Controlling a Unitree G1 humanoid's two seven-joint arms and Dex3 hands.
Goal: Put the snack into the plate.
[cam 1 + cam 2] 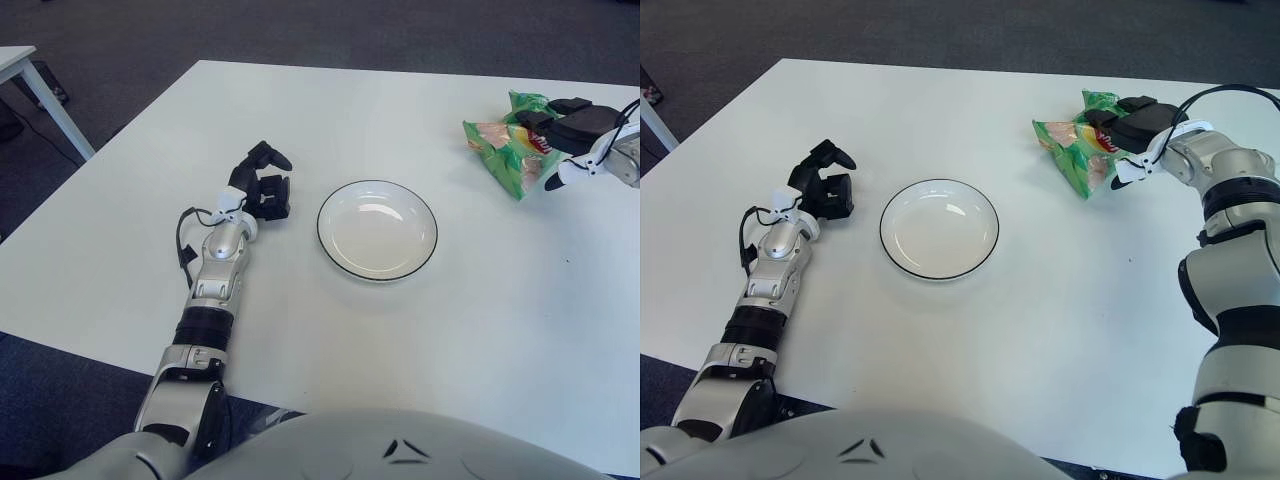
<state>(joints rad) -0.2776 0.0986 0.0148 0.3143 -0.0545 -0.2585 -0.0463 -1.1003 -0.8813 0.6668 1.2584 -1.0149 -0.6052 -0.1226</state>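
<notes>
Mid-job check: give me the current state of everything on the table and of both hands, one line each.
Snack bag: on the table's far right, not yet gripped, not in the plate.
Plate: upright on the table, holds nothing.
Right hand: open at the snack bag's right side.
Left hand: left of the plate, fingers curled, holding nothing.
Table: white top, carrying the plate and bag.

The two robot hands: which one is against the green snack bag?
The right hand, at the table's far right, is open against the green crinkled snack bag. The left hand holds nothing, left of the white black-rimmed plate.
</notes>
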